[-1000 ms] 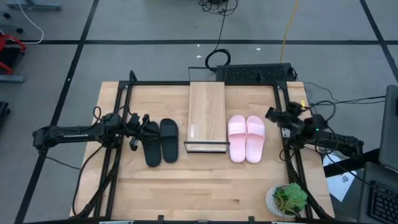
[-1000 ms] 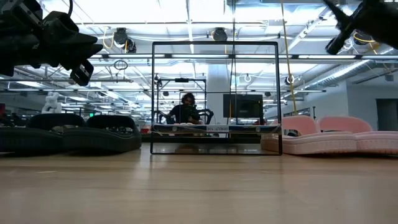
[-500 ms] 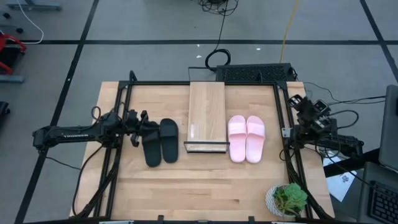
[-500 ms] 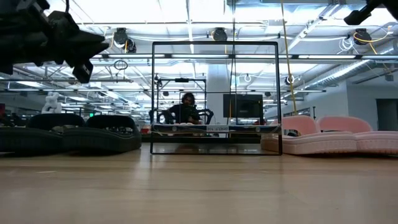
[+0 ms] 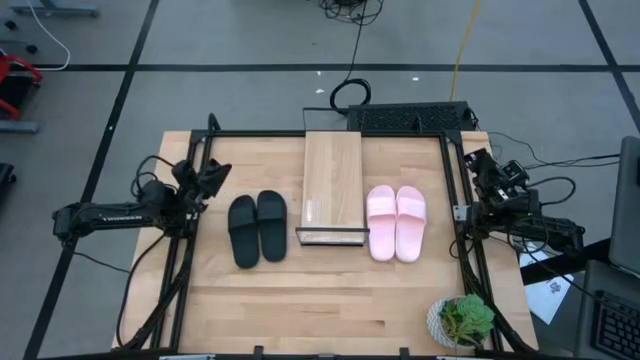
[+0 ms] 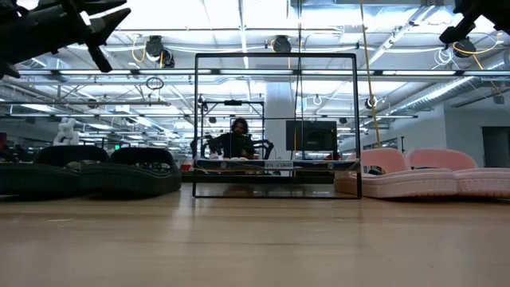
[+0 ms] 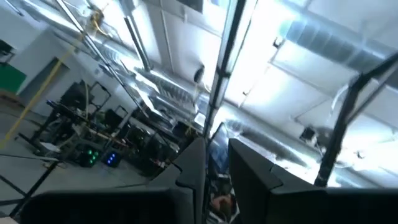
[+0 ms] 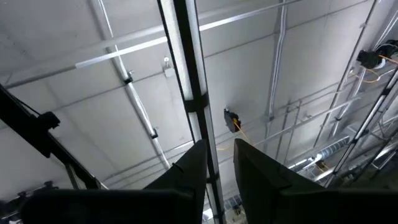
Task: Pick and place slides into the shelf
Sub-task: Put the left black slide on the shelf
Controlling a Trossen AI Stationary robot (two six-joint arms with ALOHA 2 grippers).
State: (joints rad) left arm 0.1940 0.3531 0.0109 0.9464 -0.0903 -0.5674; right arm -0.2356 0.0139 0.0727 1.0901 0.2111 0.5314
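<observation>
The black slides (image 5: 258, 228) lie side by side, soles down, on the table left of the shelf (image 5: 332, 188). The pink slides (image 5: 397, 222) lie the same way to its right. The shelf is a narrow light-wood board with a dark rail at its near end. My left gripper (image 5: 212, 175) hangs by the table's left edge, tipped upward, its fingers a little apart with nothing between them (image 7: 216, 146). My right gripper (image 5: 478, 162) is at the right edge, also pointing steeply up, narrowly open and empty (image 8: 219, 146).
A potted plant (image 5: 462, 320) stands at the near right corner. A black device (image 5: 410, 117) and cables lie past the far edge. In the low view the shelf's dark frame (image 6: 275, 56) rises mid-table, with a person (image 6: 237, 139) seated far behind it.
My left gripper has risen from above the left black slide, drawn back toward the table's left far side and tipped upward. My right gripper has pulled back toward the right edge and tipped up as well. The slides have stayed where they were.
</observation>
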